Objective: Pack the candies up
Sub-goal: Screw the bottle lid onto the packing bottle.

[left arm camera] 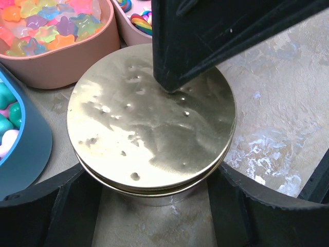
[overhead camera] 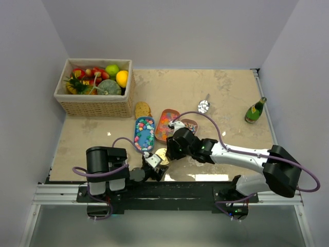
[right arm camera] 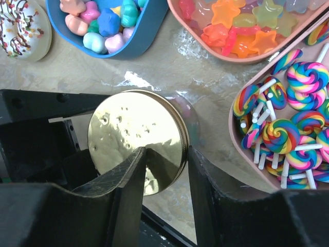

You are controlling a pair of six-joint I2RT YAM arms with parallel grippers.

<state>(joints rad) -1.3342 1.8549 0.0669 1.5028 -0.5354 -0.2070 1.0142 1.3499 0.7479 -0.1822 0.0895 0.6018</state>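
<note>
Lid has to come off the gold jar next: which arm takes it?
Probably right: the right gripper straddles the gold lid at its rim from above; the left gripper flanks the jar lower down.

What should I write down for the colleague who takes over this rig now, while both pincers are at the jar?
Left pincer: fingers stand on both sides of the gold-lidded jar; a firm grip cannot be confirmed.
Right pincer: open above the lid, one fingertip touching its top.
Candies: pastel pieces in the blue tray, star gummies and swirled lollipops in two pink trays, all beside the jar.
Done: no candy seen outside the trays; lid on.
Left: take the lid off, put the candies in the jar, probably close it.
</note>
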